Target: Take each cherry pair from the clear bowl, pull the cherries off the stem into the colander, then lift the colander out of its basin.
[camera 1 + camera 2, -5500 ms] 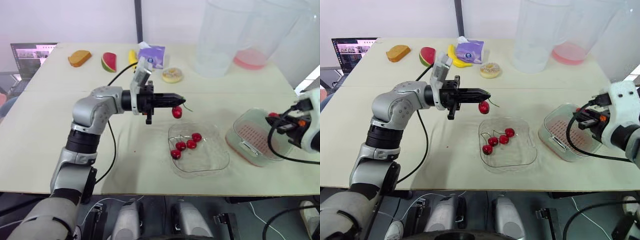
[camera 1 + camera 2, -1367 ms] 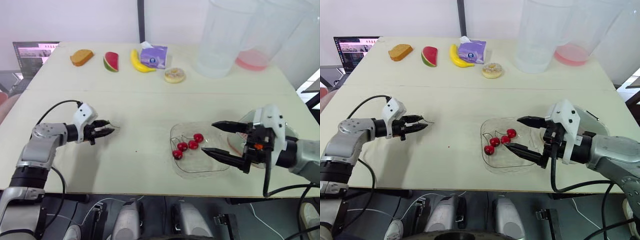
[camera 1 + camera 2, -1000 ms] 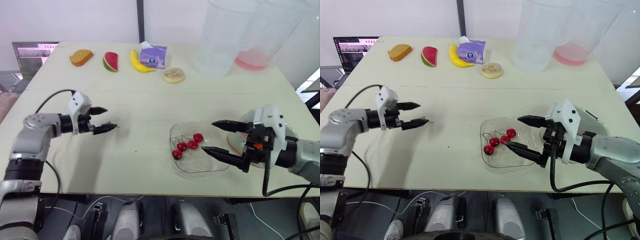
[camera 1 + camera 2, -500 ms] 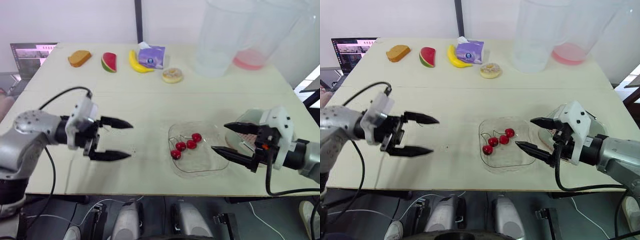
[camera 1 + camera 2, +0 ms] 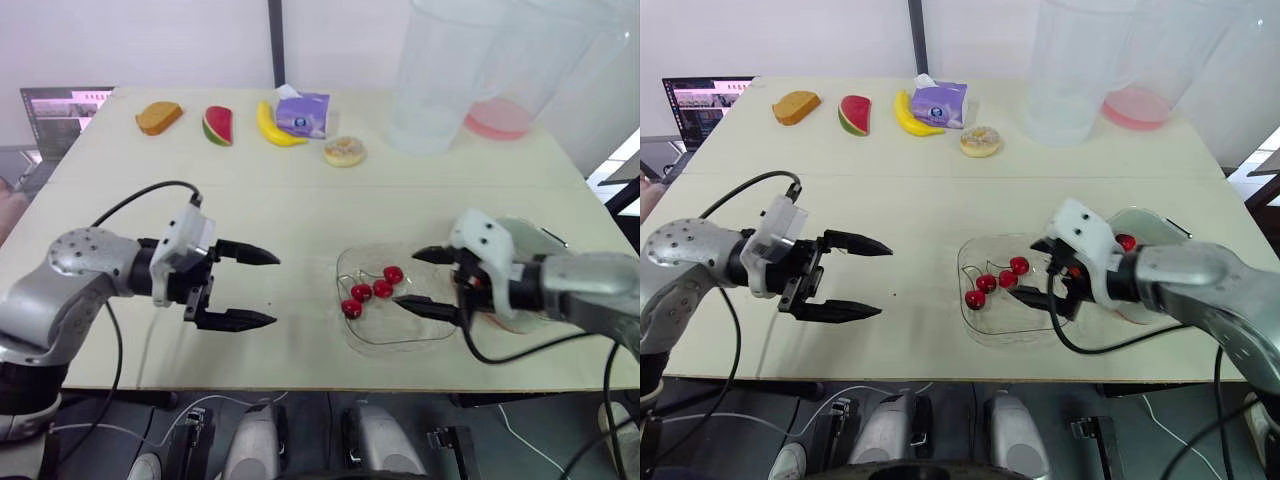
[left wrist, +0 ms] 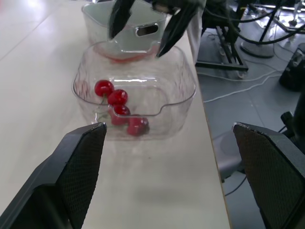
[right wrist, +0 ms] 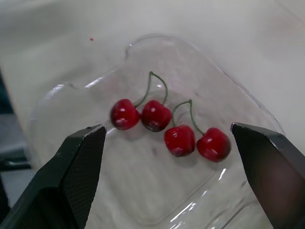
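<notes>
Two cherry pairs [image 7: 141,114] lay in the clear bowl [image 5: 400,344], toward its 9 o'clock side. The right claw [image 5: 407,278] hung spread wide at the bowl's 3 o'clock rim, tips aimed at the fruit, seemingly lined up to pinch a pair. The left claw [image 5: 275,290], also spread and empty, hovered over the bare counter [image 5: 300,210] at the bowl's 9 o'clock, probably placed to take the other cherry. The colander [image 5: 1160,232] sat in its basin at 3 o'clock, just beyond the right claw.
</notes>
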Tool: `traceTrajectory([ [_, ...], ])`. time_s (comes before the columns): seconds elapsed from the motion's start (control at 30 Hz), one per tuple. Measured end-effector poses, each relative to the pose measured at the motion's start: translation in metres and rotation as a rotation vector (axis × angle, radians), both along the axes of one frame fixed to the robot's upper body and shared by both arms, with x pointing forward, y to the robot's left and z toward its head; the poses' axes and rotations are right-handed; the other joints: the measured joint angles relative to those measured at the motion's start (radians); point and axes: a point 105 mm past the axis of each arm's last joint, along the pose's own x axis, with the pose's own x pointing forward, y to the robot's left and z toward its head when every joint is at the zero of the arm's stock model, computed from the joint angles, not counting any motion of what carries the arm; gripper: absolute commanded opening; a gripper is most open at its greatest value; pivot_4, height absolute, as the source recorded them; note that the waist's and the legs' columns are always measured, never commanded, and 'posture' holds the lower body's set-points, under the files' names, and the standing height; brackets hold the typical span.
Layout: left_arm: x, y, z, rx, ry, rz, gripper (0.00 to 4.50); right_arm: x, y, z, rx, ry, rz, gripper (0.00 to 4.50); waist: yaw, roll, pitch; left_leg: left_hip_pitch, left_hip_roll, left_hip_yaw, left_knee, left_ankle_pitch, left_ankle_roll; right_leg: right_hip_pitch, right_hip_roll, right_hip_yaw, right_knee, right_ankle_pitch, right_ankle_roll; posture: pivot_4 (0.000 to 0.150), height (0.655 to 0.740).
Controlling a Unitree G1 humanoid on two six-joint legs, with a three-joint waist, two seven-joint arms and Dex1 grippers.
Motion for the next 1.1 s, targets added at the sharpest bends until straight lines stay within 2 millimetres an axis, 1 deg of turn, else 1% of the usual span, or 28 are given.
traceTrajectory([
  [0.07,0.002,0.001,-0.001,0.001,0.005,0.006,4.44,0.004,0.000,-0.010,-0.094,0.032,0.027,4.50,0.008,0.000,0.000,-0.003,0.000,0.000,-0.001,0.000,0.000,-0.003,0.000,0.000,0.000,0.000,0.000,0.150,0.7400],
  [0.13,0.002,0.001,-0.001,0.001,0.006,0.009,4.44,0.004,0.000,-0.013,-0.107,0.046,0.034,4.50,0.008,0.000,0.000,-0.006,0.000,0.000,-0.001,0.000,0.001,-0.005,0.000,0.000,0.000,0.000,0.000,0.150,0.7400],
  [0.2,0.005,-0.002,-0.001,-0.006,0.000,0.009,4.44,0.011,0.006,-0.019,-0.141,0.090,0.063,4.50,-0.001,0.000,0.000,-0.006,0.000,0.001,0.001,0.000,0.001,-0.005,0.000,0.000,0.000,0.000,0.001,0.150,0.7400],
  [0.3,0.005,-0.005,-0.002,-0.008,-0.003,0.000,4.44,0.015,0.009,-0.030,-0.173,0.141,0.077,4.50,0.000,0.000,0.000,-0.005,0.000,0.001,0.001,0.000,0.001,-0.005,0.000,0.000,0.001,0.000,0.001,0.150,0.7400],
  [0.4,0.005,-0.005,-0.002,-0.008,-0.004,0.004,4.50,0.018,0.007,-0.037,-0.186,0.168,0.068,3.56,0.004,0.000,0.000,-0.005,0.000,0.001,0.001,0.000,0.001,-0.005,0.000,0.000,0.001,0.000,0.001,0.150,0.7400],
  [0.43,0.005,-0.005,-0.002,-0.008,-0.005,0.006,4.50,0.020,0.008,-0.036,-0.187,0.161,0.069,3.13,0.004,0.000,0.000,-0.005,0.000,0.001,0.001,0.000,0.001,-0.006,0.000,0.000,0.001,0.000,0.001,0.150,0.7400],
  [0.47,0.005,-0.005,-0.002,-0.008,-0.005,0.008,4.50,0.021,0.009,-0.035,-0.190,0.153,0.070,2.56,0.004,0.000,0.000,-0.005,0.000,0.001,0.001,0.000,0.001,-0.005,0.000,0.000,0.001,0.001,0.001,0.150,0.7400],
  [0.5,0.006,-0.005,-0.002,-0.009,-0.006,0.010,4.50,0.023,0.008,-0.033,-0.197,0.143,0.067,2.23,0.004,0.000,0.000,-0.005,0.000,0.001,0.001,0.000,0.001,-0.005,0.000,0.000,0.001,0.001,0.001,0.150,0.7400],
  [0.53,0.006,-0.005,-0.002,-0.009,-0.006,0.011,4.50,0.023,0.007,-0.033,-0.202,0.138,0.065,1.62,0.004,0.000,0.000,-0.005,0.000,0.001,0.001,0.000,0.001,-0.005,0.000,0.000,0.001,0.001,0.001,0.150,0.7400],
  [0.6,0.006,-0.005,-0.002,-0.010,-0.007,0.017,4.50,0.025,0.006,-0.033,-0.213,0.130,0.058,0.75,0.004,0.000,0.000,-0.005,0.000,0.001,0.001,0.000,0.001,-0.005,0.000,0.000,0.001,0.001,0.001,0.150,0.7400],
  [0.63,0.007,-0.005,-0.002,-0.010,-0.008,0.020,4.50,0.025,0.005,-0.033,-0.217,0.127,0.056,0.22,0.004,0.000,0.000,-0.005,0.000,0.001,0.001,0.000,0.001,-0.005,0.000,0.000,0.002,0.001,0.001,0.150,0.7400],
  [0.67,0.007,-0.005,-0.001,-0.010,-0.009,0.022,4.50,0.025,0.005,-0.033,-0.219,0.127,0.056,0.10,0.003,0.000,0.000,-0.005,0.000,0.001,0.001,0.000,0.001,-0.005,0.000,0.000,0.002,0.001,0.001,0.150,0.7400],
  [1.0,0.008,-0.005,-0.001,-0.011,-0.010,0.029,4.50,0.032,0.006,-0.035,-0.224,0.108,0.035,0.10,0.003,0.000,0.000,-0.005,0.000,0.001,0.001,0.000,0.001,-0.005,0.000,0.000,0.002,0.001,0.001,0.150,0.7400],
  [1.1,0.008,-0.004,-0.002,-0.010,-0.010,0.029,4.50,0.032,0.006,-0.034,-0.232,0.098,0.035,0.97,0.003,0.000,0.000,-0.005,0.000,0.001,0.001,0.000,0.000,-0.005,0.000,0.000,0.002,0.001,0.001,0.150,0.7400],
])
